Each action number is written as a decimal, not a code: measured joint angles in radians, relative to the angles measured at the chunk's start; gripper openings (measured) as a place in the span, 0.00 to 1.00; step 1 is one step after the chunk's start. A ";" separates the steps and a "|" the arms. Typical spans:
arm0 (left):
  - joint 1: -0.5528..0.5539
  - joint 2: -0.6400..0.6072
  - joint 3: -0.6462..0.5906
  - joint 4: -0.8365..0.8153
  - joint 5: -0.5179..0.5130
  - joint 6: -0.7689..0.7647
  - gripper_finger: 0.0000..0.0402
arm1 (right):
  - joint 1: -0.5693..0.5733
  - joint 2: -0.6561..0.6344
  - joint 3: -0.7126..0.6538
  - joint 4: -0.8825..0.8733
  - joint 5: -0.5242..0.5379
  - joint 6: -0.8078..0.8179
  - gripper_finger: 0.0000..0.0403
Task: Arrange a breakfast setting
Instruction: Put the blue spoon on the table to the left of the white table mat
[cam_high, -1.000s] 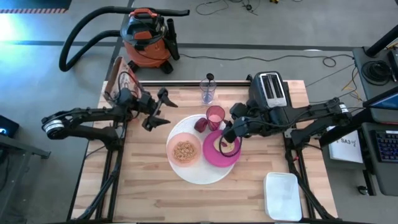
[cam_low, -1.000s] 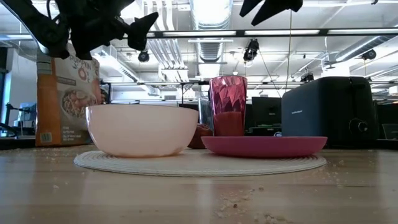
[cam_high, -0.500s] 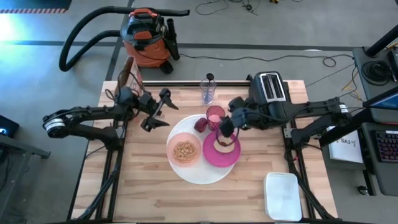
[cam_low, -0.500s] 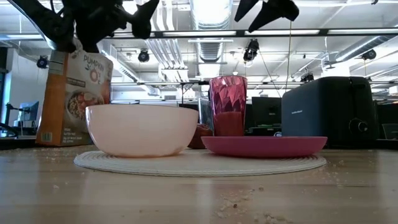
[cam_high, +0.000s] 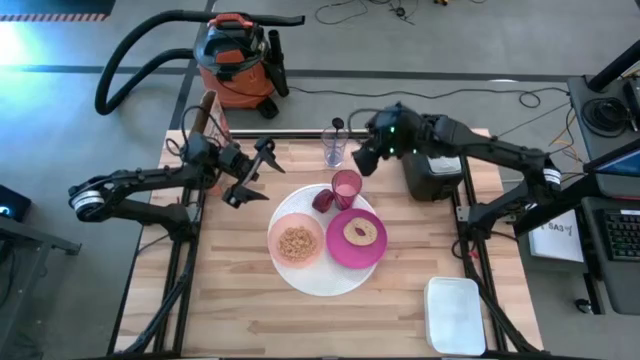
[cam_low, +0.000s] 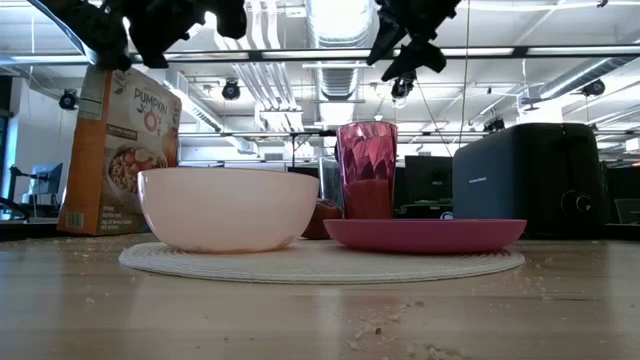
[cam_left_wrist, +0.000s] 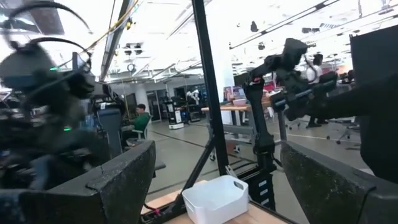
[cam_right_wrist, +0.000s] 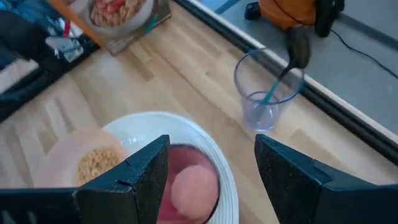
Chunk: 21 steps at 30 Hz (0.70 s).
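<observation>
Left gripper (cam_high: 252, 172) spread, empty, still hovering at 10 o'clock of white plate (cam_high: 315, 280). Cereal box (cam_high: 205, 115) now upright at table's rear-left. Right gripper (cam_high: 366, 160) spread, empty, has withdrawn from magenta plate (cam_high: 345, 250) to 12 o'clock, above pink cup (cam_high: 346, 186); clear glass (cam_high: 334, 148) with spoon (cam_right_wrist: 292, 59) likely next.

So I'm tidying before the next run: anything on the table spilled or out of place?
Crumbs are scattered over the wooden tabletop in front of the large white round plate. Otherwise, nothing is tipped or spilled.
</observation>
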 joint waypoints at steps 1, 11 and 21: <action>0.000 0.000 0.004 -0.001 0.006 -0.004 0.81 | -0.020 0.000 0.000 0.007 -0.016 -0.008 0.55; 0.000 0.021 0.070 -0.004 -0.003 -0.144 0.81 | -0.135 0.001 -0.013 0.028 0.051 0.035 0.54; 0.000 0.036 0.134 -0.040 0.103 -0.211 0.81 | -0.140 0.012 -0.013 0.004 0.267 0.033 0.54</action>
